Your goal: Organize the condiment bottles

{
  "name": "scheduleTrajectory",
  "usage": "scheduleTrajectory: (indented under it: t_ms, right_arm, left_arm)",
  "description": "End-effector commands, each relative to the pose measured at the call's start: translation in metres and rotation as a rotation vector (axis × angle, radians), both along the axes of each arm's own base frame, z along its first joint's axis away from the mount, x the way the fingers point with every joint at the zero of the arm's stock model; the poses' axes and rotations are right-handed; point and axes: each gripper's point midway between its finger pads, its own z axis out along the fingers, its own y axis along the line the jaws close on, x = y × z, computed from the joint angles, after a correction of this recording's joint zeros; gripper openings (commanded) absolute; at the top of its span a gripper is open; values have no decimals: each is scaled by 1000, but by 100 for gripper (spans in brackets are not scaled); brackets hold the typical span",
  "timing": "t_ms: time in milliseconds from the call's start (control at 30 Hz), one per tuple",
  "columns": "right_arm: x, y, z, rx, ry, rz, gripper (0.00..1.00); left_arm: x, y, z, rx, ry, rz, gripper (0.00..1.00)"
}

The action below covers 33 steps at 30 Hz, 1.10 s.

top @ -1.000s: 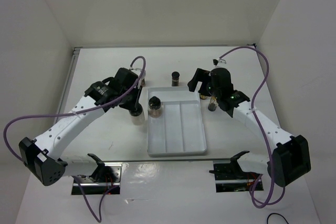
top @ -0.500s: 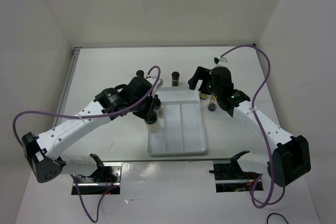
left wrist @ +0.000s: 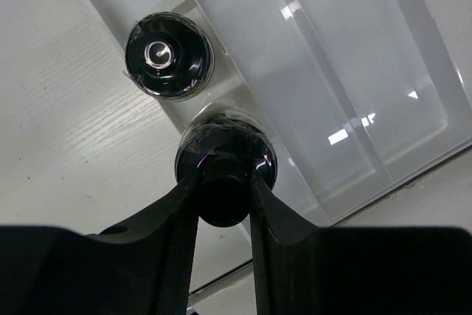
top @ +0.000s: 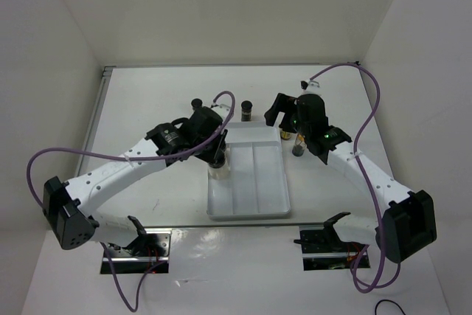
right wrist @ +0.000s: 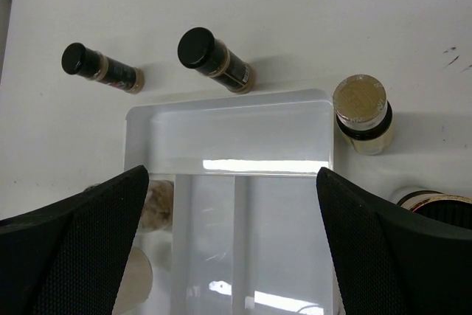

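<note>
Left wrist: jar (left wrist: 225,142) within left claw (left wrist: 225,182)

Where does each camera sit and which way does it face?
Top external: above, behind the bases, facing down at the table; both arms show.
Left wrist: on the left arm, facing down; left tool shut on a jar.
Right wrist: on the right arm, facing down; open right tool, bottles beyond.
All share the tray.

My left arm stretches forward, left gripper (left wrist: 225,195) clamped on a squat jar (left wrist: 221,145); right arm bent, right gripper (right wrist: 230,182) spread wide, facing more sideways than down.
</note>
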Motion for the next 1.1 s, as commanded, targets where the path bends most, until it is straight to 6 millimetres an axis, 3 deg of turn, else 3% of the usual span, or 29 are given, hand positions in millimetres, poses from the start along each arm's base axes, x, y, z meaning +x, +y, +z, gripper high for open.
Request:
scheduleTrajectory:
  t_ms: [0,433,733,867,1000,1067]
  right_arm:
    - [13,-2,20,10,-68,-25,98]
    - [15,-1,18,10,-68,-25,98]
    - [18,2,16,11,-58,-15,98]
    - [19,5,13,14,-54,-5,98]
    - [22,8,18,21,-61,3,98]
    - [22,10,14,21,-50,12,98]
  left_arm:
    - [15,-15,6,-58,-46,28,0]
    - [24,-14,-18,-4,-27,72,0]
    - [21,-15,-33,-2,7,87,17]
    - [23,-12,-37,21,8,98,30]
    - [20,-17,-35,-3,22,77,58]
    - [16,-22,-27,-23,22,69,64]
